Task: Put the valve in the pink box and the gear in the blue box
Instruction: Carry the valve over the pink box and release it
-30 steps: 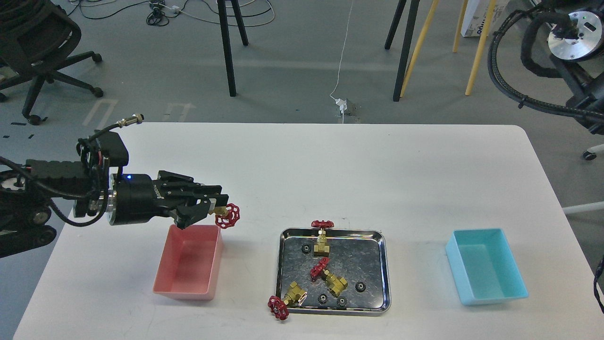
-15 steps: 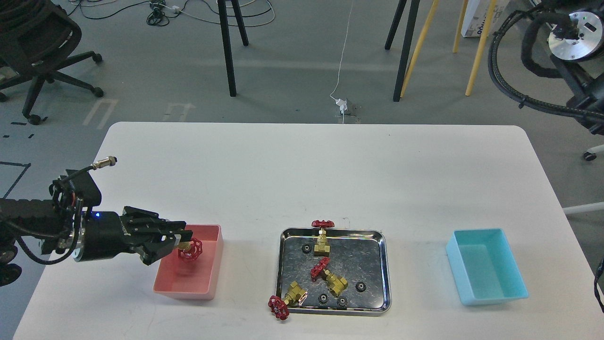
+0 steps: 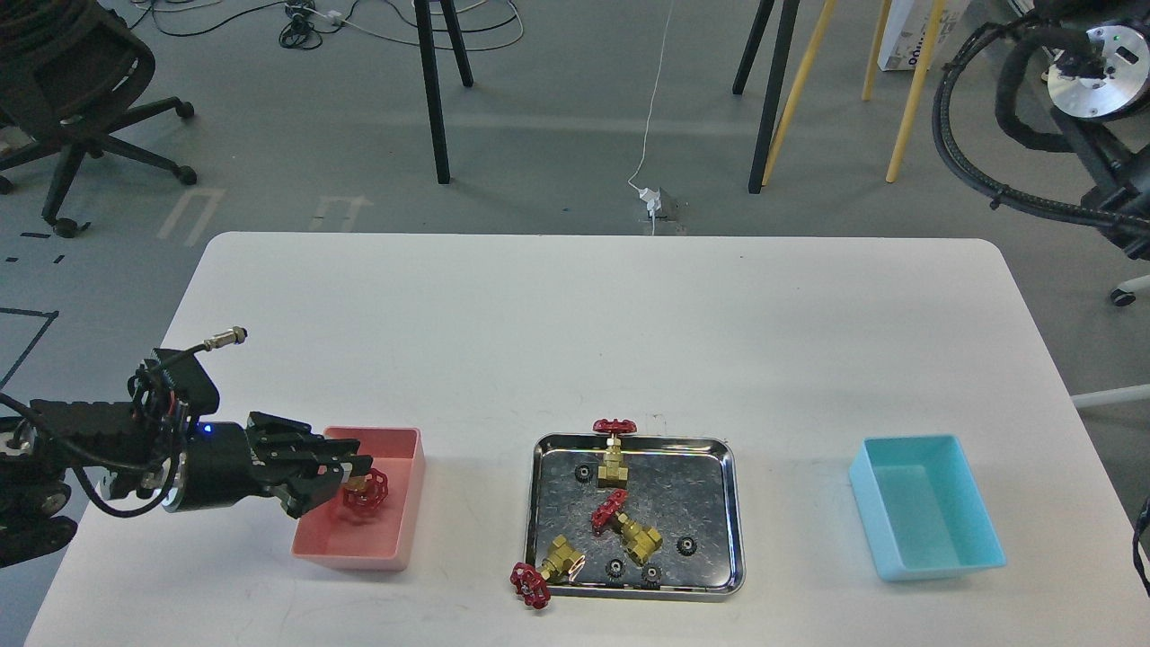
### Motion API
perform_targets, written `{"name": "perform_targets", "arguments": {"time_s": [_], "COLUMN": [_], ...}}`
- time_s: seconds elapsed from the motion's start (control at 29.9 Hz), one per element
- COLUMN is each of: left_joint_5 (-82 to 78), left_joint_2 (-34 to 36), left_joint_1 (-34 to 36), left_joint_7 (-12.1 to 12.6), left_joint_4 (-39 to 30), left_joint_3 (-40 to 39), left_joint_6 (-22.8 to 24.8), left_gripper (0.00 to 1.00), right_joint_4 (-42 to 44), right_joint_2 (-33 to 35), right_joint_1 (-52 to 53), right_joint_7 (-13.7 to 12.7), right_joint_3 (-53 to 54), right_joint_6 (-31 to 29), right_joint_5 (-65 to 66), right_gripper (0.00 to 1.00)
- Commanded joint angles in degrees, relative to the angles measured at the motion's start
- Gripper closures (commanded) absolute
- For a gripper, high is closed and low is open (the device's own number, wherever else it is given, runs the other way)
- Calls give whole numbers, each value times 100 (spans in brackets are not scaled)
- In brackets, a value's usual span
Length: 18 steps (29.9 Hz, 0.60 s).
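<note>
My left gripper reaches in from the left and is low inside the pink box, shut on a valve whose red handwheel points right. Three more valves lie at the steel tray: one upright at its back edge, one in the middle, one hanging over the front left corner. Several black gears lie in the tray, such as one on the right. The blue box stands empty at the right. My right gripper is out of view.
The white table carries the pink box, the tray and the blue box in a row along its front. Beyond the far edge are stand legs, an office chair and my own right arm's cables.
My left gripper has come down and back to the left with the valve, from above the pink box's far right corner to low inside the box.
</note>
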<state>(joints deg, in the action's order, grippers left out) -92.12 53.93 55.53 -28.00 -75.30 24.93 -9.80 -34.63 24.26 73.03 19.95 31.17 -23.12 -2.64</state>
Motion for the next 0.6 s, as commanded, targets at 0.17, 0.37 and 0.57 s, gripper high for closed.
{"name": "perform_targets", "arguments": {"time_s": [0.17,0.37,0.57], "left_joint_5": [27,27,45], "left_joint_2": [-251,-260,-260], "left_joint_1": [-121,-183,-174], "left_joint_7": [0,0,0], "left_joint_4": [296,305,296], "left_joint_3": [-6,-6,-6], "left_joint_6": [-5,-5,-5], "left_gripper": [88,85,77], "right_joint_4": [-17,-17,-8], "right_joint_2": [17,26,26], "right_joint_1": [-87,-96,-96], "right_joint_7": [0,0,0], "right_joint_3": [3,3,3], "right_joint_6": [-8,-8,0], "right_joint_5": [1,1,1], "right_gripper": [1,1,1]}}
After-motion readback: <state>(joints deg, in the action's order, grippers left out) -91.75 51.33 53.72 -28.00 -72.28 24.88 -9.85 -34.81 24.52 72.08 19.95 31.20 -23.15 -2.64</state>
